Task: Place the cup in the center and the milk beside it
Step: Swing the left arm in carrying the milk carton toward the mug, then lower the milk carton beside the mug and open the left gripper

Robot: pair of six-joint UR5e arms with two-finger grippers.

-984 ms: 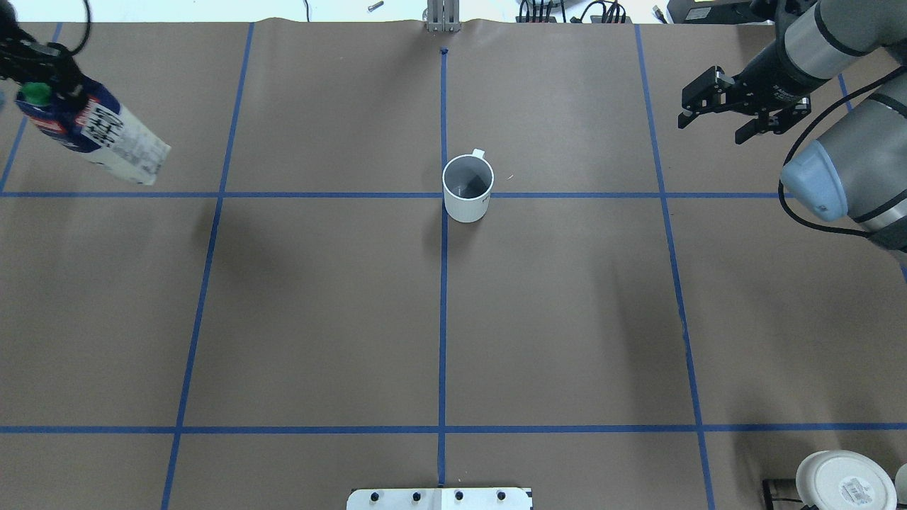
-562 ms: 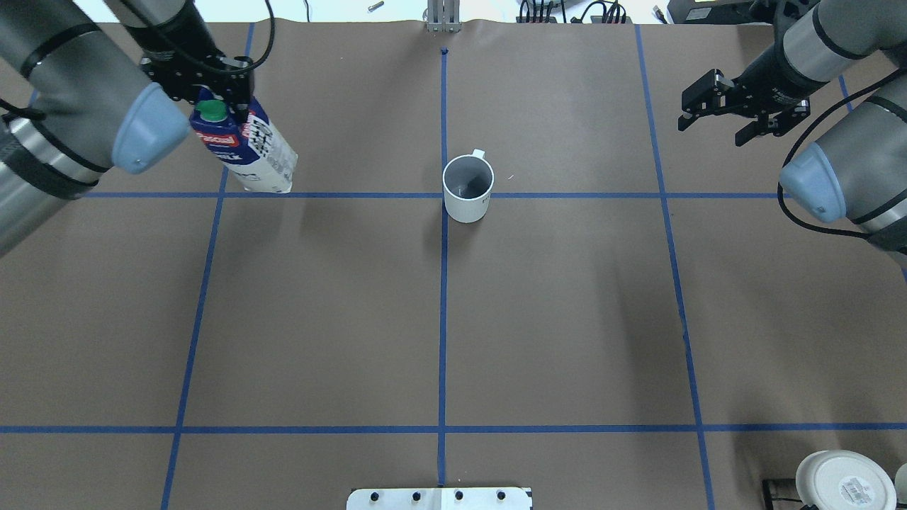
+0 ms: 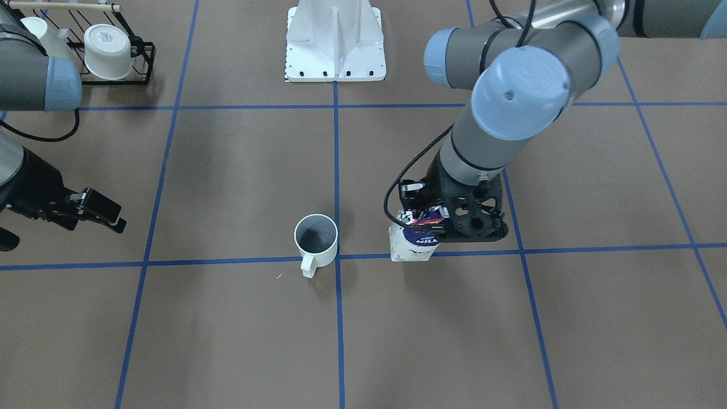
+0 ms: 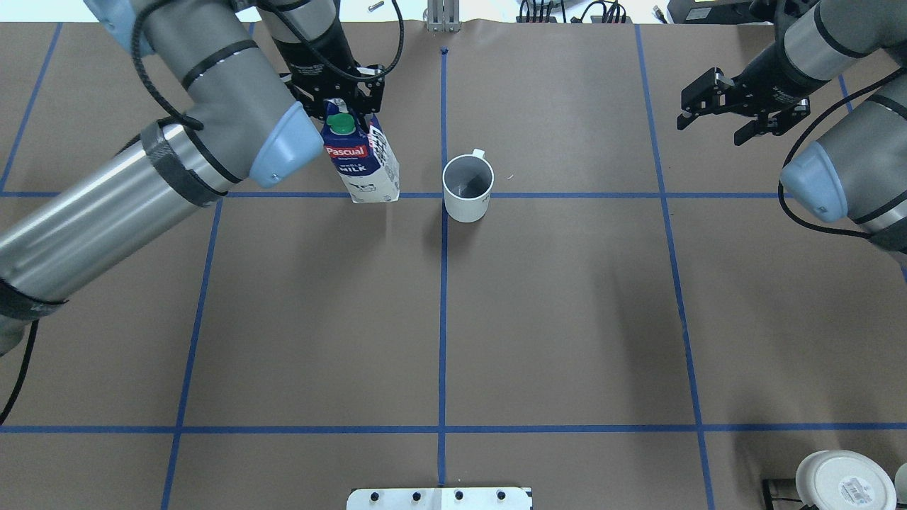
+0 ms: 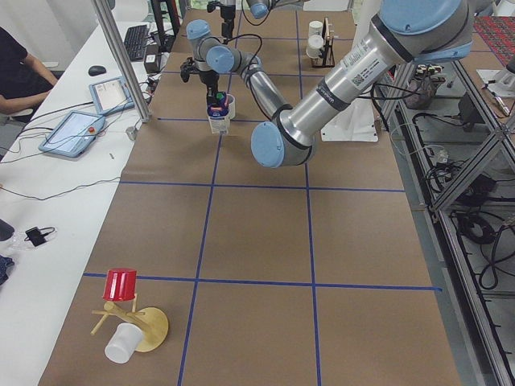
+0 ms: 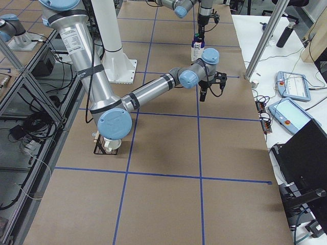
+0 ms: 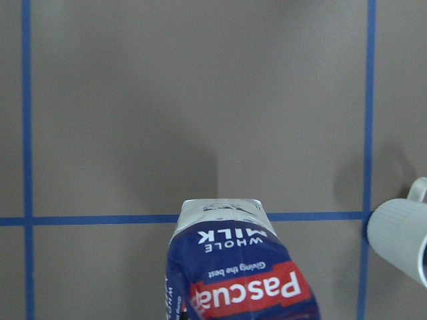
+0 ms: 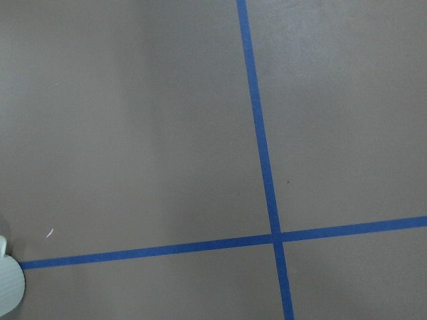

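one step left by the look of it: cup point(image 4: 468, 185) sits mid-frame at the tape cross, left gripper point(image 4: 345, 106) pinches the milk point(image 4: 363, 166) top just left of it, next needs setting down and release, right gripper point(image 4: 712, 129) spread, idle upper right.

One mug point(image 4: 468, 188), one milk carton point(image 4: 365, 167)

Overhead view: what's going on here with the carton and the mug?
The left gripper is shut on the milk, holding it roughly upright by its top beside the cup, a gap between them. The cup stands on the central blue tape crossing. Whether the milk touches the table is unclear. The right gripper hangs open and empty, well aside.
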